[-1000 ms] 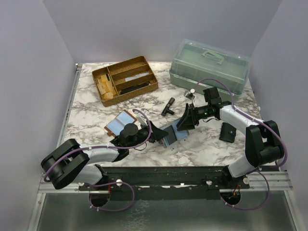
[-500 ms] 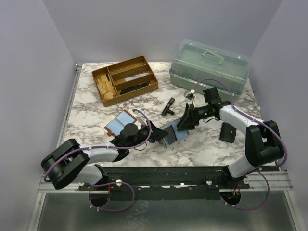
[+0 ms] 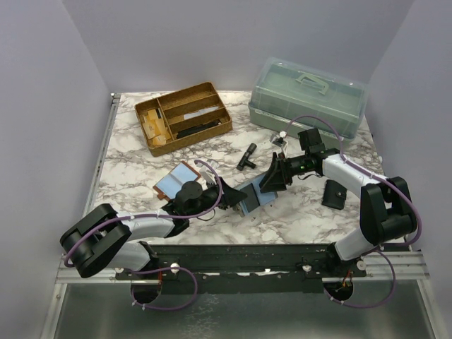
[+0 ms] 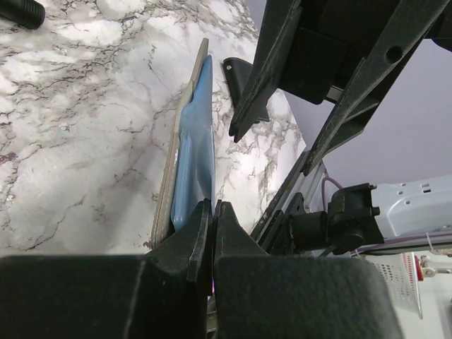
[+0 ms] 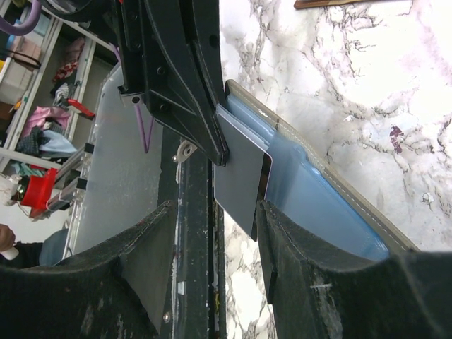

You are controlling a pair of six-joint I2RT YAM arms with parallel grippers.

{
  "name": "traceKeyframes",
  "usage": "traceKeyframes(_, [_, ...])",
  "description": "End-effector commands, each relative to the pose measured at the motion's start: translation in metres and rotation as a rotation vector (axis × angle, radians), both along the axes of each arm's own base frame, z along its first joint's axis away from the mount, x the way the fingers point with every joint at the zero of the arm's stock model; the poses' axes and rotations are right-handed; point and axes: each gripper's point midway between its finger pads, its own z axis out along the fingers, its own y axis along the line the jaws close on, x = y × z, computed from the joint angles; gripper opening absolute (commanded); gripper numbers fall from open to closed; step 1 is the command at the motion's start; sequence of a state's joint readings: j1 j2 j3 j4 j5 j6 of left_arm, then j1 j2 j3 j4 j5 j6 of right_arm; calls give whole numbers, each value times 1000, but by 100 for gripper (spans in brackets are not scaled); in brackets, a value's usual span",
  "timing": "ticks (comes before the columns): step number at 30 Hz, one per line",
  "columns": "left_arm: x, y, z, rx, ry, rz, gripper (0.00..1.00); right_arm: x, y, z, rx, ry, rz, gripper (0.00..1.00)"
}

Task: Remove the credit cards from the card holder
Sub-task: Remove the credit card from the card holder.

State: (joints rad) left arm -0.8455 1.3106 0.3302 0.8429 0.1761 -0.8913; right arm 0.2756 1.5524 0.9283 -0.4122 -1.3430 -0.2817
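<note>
Marble table (image 3: 127, 176). Toolbox (image 3: 307, 95) far right, lid down. Wooden tray (image 3: 192, 138) far left. Holder (image 3: 253, 194) mid-table toward near edge, blue inside showing, between my two claws. Black pouch (image 3: 334, 194) right of it, apart. My left claw (image 4: 212, 212) pinched together on holder's left edge. My right claw (image 5: 215, 212) has fingers apart, straddling card (image 5: 240, 169). Card pokes partly from holder's pocket, toward right claw.
</note>
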Motion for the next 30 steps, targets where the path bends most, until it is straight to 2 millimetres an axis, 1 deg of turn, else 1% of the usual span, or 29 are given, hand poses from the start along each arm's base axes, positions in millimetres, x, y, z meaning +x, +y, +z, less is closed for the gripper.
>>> traceKeyframes(1, [-4, -1, 17, -48, -54, -24, 0, -3, 2, 6, 29, 1, 27, 54])
traceKeyframes(8, [-6, 0, 19, -54, -67, -28, 0, -4, 2, 6, 28, 2, 28, 54])
traceKeyframes(19, [-6, 2, 39, -79, -162, -37, 0, -8, 3, 7, 55, 45, 40, 54])
traceKeyframes(30, [-4, 0, 47, -100, -185, -36, 0, -9, 6, 1, 34, 70, 36, 51])
